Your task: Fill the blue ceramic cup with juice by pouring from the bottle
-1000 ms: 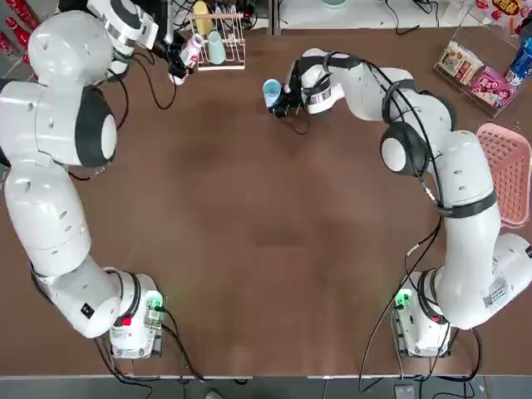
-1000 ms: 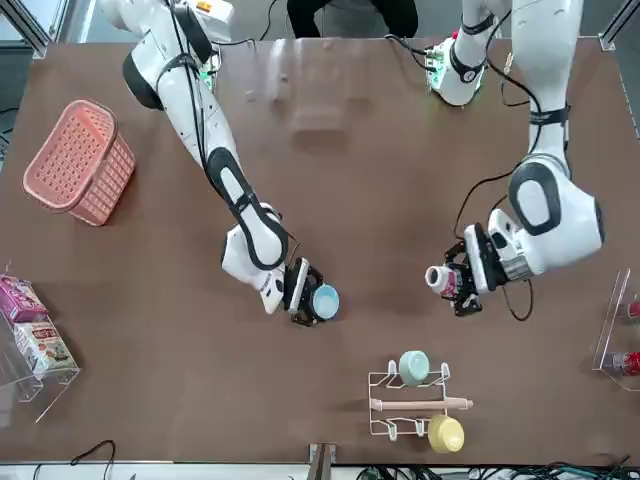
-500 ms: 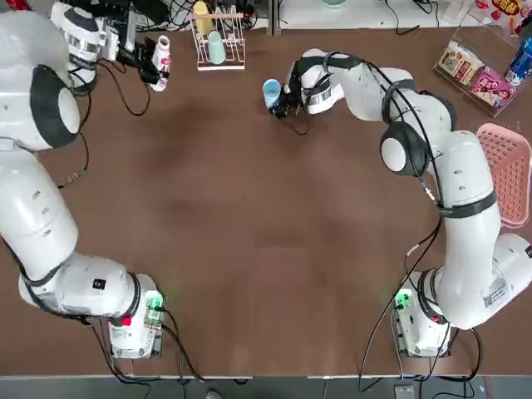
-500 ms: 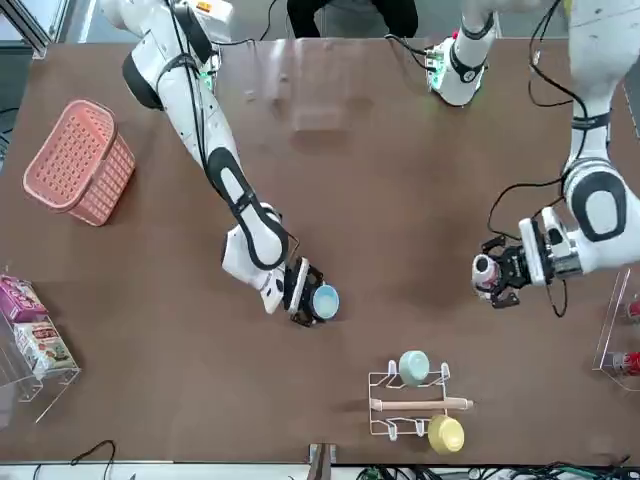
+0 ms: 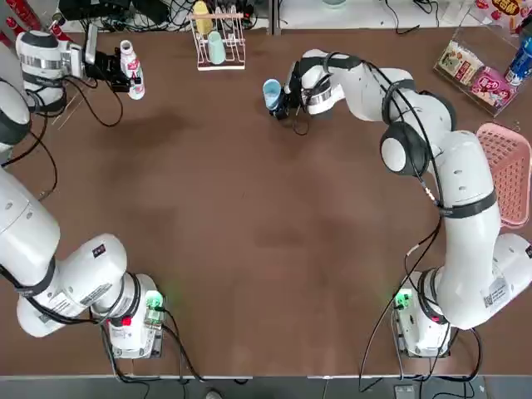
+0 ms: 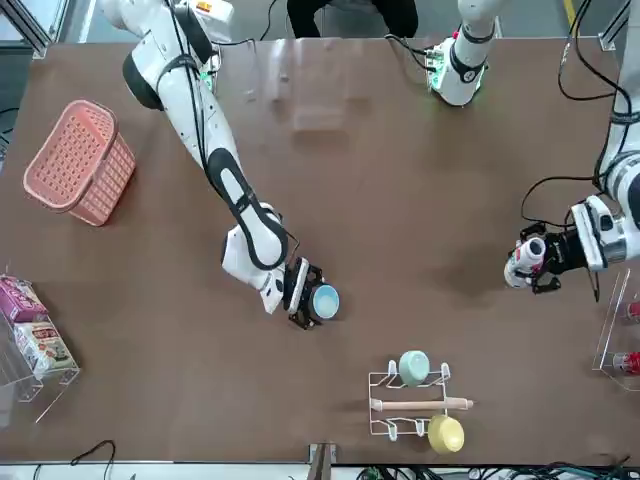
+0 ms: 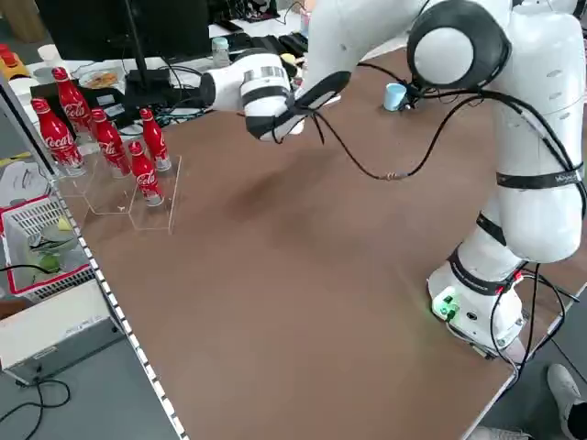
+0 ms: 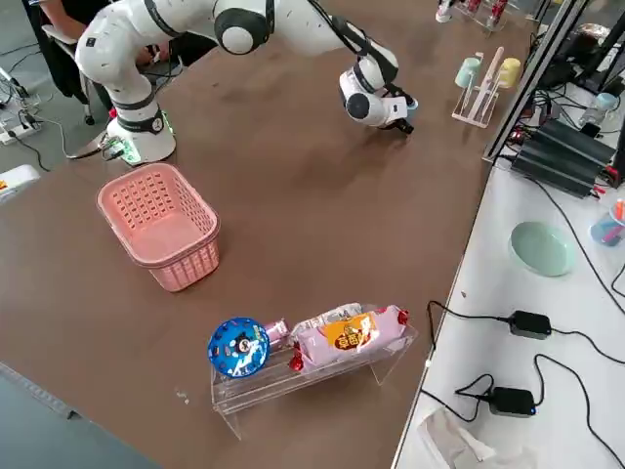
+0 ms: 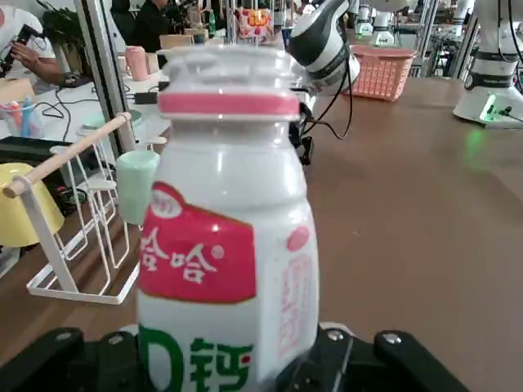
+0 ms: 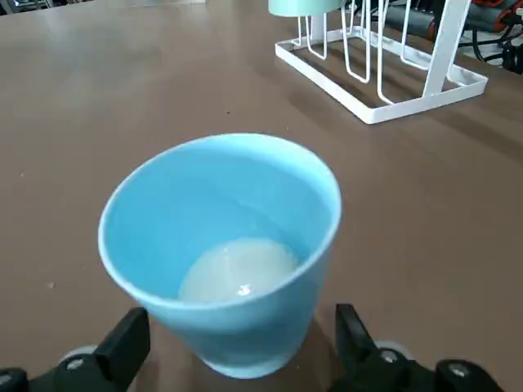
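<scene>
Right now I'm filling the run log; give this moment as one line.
left gripper: jaws shut on bottle, far-left | right gripper: jaws open beside blue cup | cup upright on table

White bottle (image 9: pixel 225 245) with red-and-pink label, light-blue cup (image 10: pixel 221 245), brown table (image 5: pixel 266 233), pink basket (image 6: pixel 80 162).

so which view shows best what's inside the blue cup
The right wrist view: it looks straight into the blue ceramic cup, showing a pale pool at its bottom. Top and front views show only a small blue ring; both side views show just its outside, far off.
</scene>
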You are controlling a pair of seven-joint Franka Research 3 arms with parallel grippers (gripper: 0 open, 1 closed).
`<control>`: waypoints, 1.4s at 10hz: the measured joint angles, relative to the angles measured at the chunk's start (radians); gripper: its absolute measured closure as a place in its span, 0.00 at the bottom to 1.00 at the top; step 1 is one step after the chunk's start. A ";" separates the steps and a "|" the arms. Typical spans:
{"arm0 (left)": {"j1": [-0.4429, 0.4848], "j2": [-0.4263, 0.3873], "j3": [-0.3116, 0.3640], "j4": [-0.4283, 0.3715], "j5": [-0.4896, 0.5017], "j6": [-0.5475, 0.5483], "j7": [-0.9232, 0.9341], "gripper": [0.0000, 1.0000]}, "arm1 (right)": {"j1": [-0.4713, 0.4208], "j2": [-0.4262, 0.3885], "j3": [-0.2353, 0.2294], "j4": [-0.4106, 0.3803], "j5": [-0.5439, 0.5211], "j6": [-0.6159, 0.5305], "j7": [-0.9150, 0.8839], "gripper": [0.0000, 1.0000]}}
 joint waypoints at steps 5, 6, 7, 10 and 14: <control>0.128 0.096 -0.026 0.034 0.003 -0.074 0.036 0.55 | -0.015 -0.003 -0.001 0.002 0.001 0.003 0.000 0.00; 0.147 0.106 -0.026 0.037 0.003 -0.087 0.045 0.55 | -0.021 -0.006 -0.001 0.002 0.002 0.003 0.000 0.00; 0.165 0.117 -0.027 0.043 0.008 -0.094 0.049 0.55 | -0.028 -0.011 -0.001 -0.001 0.002 0.001 0.000 0.00; 0.207 0.177 -0.027 0.076 0.031 -0.097 0.073 0.55 | -0.054 -0.055 0.005 -0.059 0.002 0.000 0.000 0.00; 0.218 0.217 -0.027 0.089 0.053 -0.105 0.129 0.55 | -0.125 -0.193 0.007 -0.223 -0.069 -0.039 -0.005 0.00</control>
